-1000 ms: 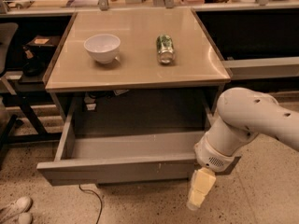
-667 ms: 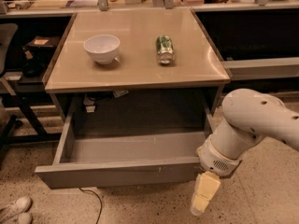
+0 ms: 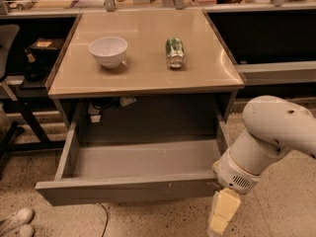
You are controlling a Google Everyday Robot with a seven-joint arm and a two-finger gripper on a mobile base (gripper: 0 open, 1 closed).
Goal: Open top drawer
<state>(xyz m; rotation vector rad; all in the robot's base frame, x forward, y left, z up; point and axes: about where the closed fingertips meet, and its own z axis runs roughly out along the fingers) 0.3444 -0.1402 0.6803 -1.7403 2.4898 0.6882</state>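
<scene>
top drawer (image 3: 133, 190): flat matt grey inside and out, looks like painted metal or laminate, can't tell which. A few small whitish scratches on the front, right of centre.
table (image 3: 148, 75): beige top, smooth, semi-gloss, soft reflections near the right edge; looks like laminate.
bowl (image 3: 108, 51): white, glossy, ceramic look.
can (image 3: 175, 52): shiny metal ends, green printed body.
arm (image 3: 269, 137): smooth white plastic shell, satin sheen; small vent grille at the wrist.
hand (image 3: 217, 222): low at the drawer's right front corner, under the wrist; cream, matt, rubbery or plastic look.
floor (image 3: 289, 209): speckled terrazzo-type, dull finish.
</scene>
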